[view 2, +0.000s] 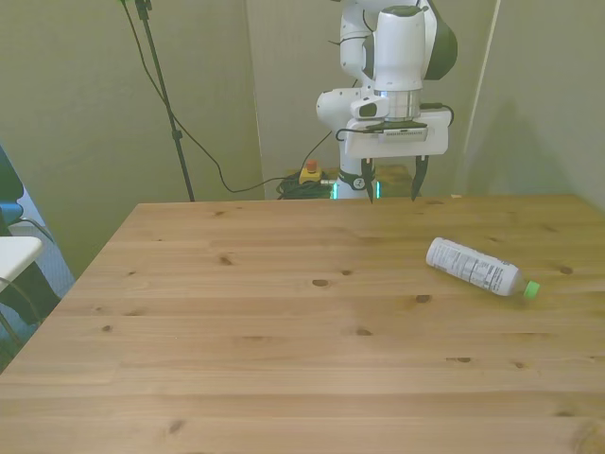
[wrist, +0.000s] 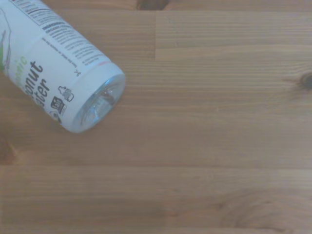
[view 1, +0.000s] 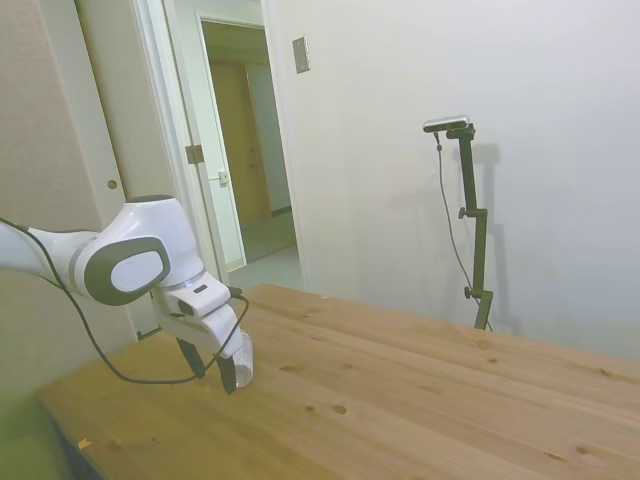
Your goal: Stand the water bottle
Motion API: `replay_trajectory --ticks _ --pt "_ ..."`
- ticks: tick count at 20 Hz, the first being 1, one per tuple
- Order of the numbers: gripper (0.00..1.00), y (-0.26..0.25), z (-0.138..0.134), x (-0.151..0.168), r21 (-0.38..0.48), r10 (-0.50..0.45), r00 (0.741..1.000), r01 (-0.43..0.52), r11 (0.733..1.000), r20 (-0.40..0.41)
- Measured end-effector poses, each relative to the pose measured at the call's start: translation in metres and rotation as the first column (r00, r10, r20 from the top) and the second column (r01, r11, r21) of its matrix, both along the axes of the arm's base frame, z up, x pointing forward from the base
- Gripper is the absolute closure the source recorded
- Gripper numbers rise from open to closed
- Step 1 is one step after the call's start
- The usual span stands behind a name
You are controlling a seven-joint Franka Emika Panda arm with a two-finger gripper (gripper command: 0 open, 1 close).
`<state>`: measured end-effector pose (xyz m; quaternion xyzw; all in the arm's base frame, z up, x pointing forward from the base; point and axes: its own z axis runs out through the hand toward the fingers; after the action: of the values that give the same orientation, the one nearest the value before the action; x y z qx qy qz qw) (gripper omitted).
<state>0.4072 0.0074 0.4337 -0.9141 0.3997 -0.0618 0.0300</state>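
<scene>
Water bottle (view 2: 475, 268) lies on its side on the table (view 2: 236, 331), untouched; your gripper (view 2: 393, 187) hangs above the far edge, fingers apart, empty; the bottle rests nearer the camera, toward the front view's right, green cap (view 2: 531, 289) pointing away from the gripper.

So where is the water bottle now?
The water bottle lies on its side on the table, toward the front view's right, forward of the open end effector.
</scene>
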Motion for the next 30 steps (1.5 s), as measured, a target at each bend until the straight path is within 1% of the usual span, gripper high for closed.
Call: replay_trajectory --ticks 3,5,8,12,17,23,26,30 --pt "0.00 0.000 -0.003 0.002 -0.003 0.001 1.000 -0.001 1.000 -0.003" --pt "0.00 0.002 0.007 0.014 -0.013 0.013 1.000 -0.013 1.000 0.016" --pt "0.00 0.013 0.020 0.044 -0.048 0.039 0.999 -0.037 0.998 0.038" --pt "0.00 0.041 0.022 0.092 -0.089 0.086 0.994 -0.081 0.993 0.060" --pt "0.00 0.082 0.012 0.146 -0.116 0.149 0.986 -0.140 0.983 0.074" --pt "0.00 0.121 0.005 0.197 -0.117 0.189 0.978 -0.178 0.977 0.093" --pt "0.00 0.144 -0.003 0.211 -0.115 0.207 0.975 -0.197 0.974 0.081" --pt "0.00 0.174 -0.012 0.217 -0.117 0.236 0.970 -0.228 0.967 0.059"
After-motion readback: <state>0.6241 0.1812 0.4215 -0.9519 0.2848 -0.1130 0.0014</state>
